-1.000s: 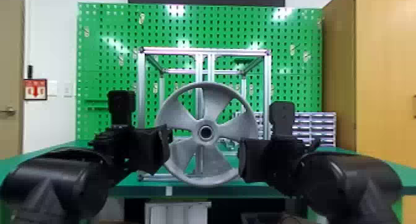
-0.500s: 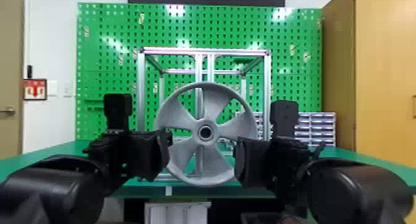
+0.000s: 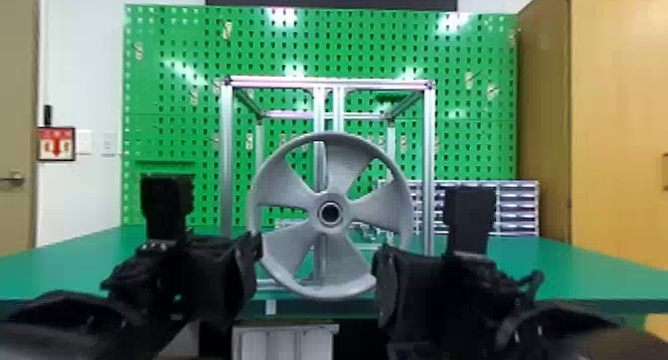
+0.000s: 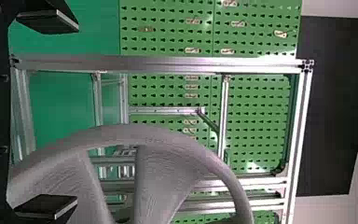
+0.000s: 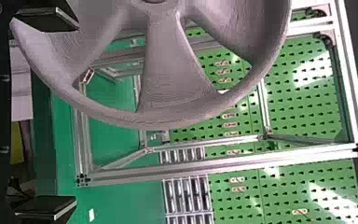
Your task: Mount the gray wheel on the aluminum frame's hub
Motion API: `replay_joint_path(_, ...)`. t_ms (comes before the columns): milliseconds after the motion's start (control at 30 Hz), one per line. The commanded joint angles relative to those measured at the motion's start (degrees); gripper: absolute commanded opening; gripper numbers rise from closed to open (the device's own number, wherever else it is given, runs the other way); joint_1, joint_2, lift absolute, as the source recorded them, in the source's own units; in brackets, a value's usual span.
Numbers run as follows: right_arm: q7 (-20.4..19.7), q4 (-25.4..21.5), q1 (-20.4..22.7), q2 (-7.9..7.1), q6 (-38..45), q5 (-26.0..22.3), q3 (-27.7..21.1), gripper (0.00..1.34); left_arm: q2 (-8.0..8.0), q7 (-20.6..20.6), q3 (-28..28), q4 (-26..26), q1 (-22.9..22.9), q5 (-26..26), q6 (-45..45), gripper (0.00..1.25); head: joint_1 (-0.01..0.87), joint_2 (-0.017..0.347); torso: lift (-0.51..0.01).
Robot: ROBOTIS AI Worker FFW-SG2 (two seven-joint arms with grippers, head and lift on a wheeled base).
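- both arms move: against a second ago, the left gripper (image 4: 77, 114) and the right gripper (image 5: 77, 114) sit lower and spread slightly outward from each other.
- the gray wheel (image 3: 343, 165) doesn't follow them; it stands upright in nearly the same spot, so i'd say it's been let go and something else carries it.
- the left one's two fingers are wide apart, nothing clamped; one overlaps the wheel's rim in its wrist view, and i can't tell if they touch.
- the right one gapes just as wide and grips nothing; one finger overlaps the rim there too, contact again unclear.
- farther out, the wheel sits before the middle uprights of the aluminum frame (image 3: 227, 160), on the green table (image 3: 571, 264). the hub is in plain view, and mounting looks nearly done.
- next, i'd back both arms off cleanly; a finger snagging the rim could tug the wheel loose.
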Motion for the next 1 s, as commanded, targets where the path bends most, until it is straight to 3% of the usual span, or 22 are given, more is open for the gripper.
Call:
replay_joint_path(0,0.0,-2.2,4.7,0.05,-2.6,1.1,0.3,1.34,1.05,1.5,-0.1,-3.3,4.5,-1.4,-1.1,1.25,-0.005,0.006,-0.499)
replay_joint_path(300,0.0,-4.7,12.4,-0.09,-8.1,4.7,1.3,1.34,1.31,1.7,0.3,-4.5,10.3,-1.7,-3.9,1.25,-0.005,0.006,-0.499)
replay_joint_path(667,0.0,-4.9,21.0,-4.04,-17.3,10.0,3.7,1.34,2.80,1.7,-0.8,-4.6,17.5,-5.7,-11.7,1.25,-0.005,0.006,-0.499)
replay_joint_path(967,0.1,-4.9,26.9,-5.71,-21.4,12.1,2.9,1.34,2.89,1.2,-0.8,-3.0,21.9,-8.6,-17.0,1.25,-0.005,0.006,-0.499)
